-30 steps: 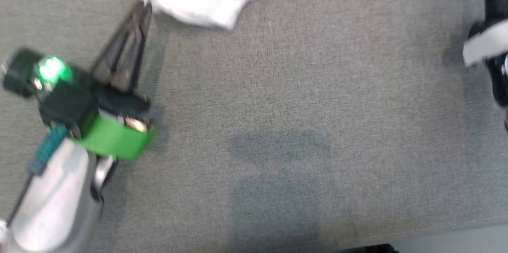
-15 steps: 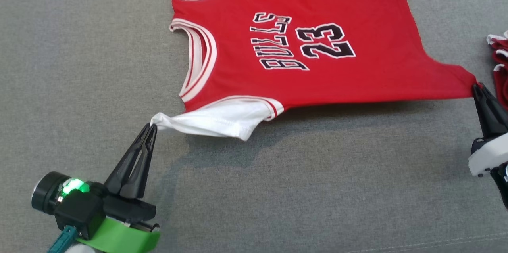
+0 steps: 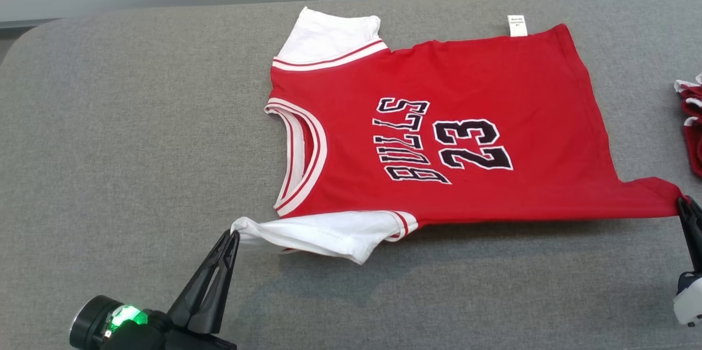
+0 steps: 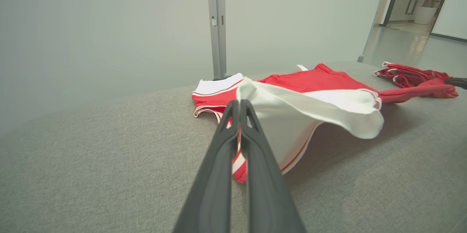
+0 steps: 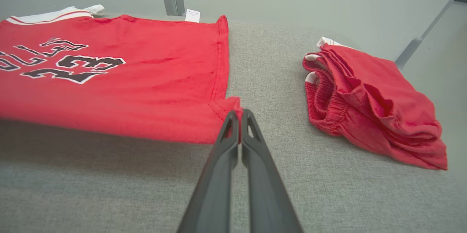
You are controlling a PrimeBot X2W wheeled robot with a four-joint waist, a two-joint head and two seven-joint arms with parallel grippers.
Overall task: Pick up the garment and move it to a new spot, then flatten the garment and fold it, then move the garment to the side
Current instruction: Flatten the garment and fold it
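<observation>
Item: garment (image 3: 466, 75), red jersey, spread on grey worktop (image 3: 137, 119). Your left gripper (image 3: 232, 236) pinches its white sleeve (image 3: 329, 232), your right gripper (image 3: 682, 203) its hem corner (image 3: 655, 196). Step, likely: flattening. Next: lower the near edge taut, then release.

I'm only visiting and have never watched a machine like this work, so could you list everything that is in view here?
jersey: one, red with white sleeves and black BULLS 23 lettering, spread on the middle of the table, near edge lifted.
label: one, white, at the jersey's far hem corner.
shorts: one folded pile, red with white trim, on the table to the right of the jersey.
table: one, grey fabric top, under the clothes.
post: one, grey metal, behind the table's far edge.
left gripper: one, dark, shut on the near white sleeve's tip.
right gripper: one, dark, shut on the jersey's near hem corner.
</observation>
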